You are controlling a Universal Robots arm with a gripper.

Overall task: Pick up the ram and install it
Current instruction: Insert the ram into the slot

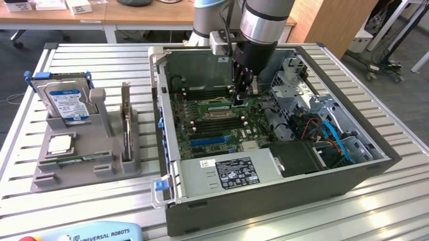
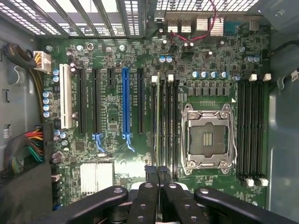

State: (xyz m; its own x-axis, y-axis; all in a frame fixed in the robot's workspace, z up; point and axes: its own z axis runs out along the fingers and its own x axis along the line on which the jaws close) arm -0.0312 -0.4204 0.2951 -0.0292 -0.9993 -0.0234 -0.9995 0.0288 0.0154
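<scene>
The ram (image 2: pixel 157 121) shows edge-on as a thin pale strip held in my gripper above the motherboard, left of the CPU socket (image 2: pixel 206 140) in the wrist view. My gripper (image 2: pixel 157 171) is shut, and its black fingertips close on that strip. Seen from outside, the gripper (image 1: pixel 239 102) reaches deep into the open computer case (image 1: pixel 375 165), just above the motherboard's memory slots.
Beside the case, on the exterior view's left, a grey holder (image 1: pixel 47 178) carries a silver hard drive (image 1: pixel 67 103), a dark card on edge (image 1: pixel 125 120) and a narrow green stick (image 1: pixel 80 159). Case walls, cables (image 1: pixel 328 133) and the power supply (image 1: pixel 228 173) surround the gripper.
</scene>
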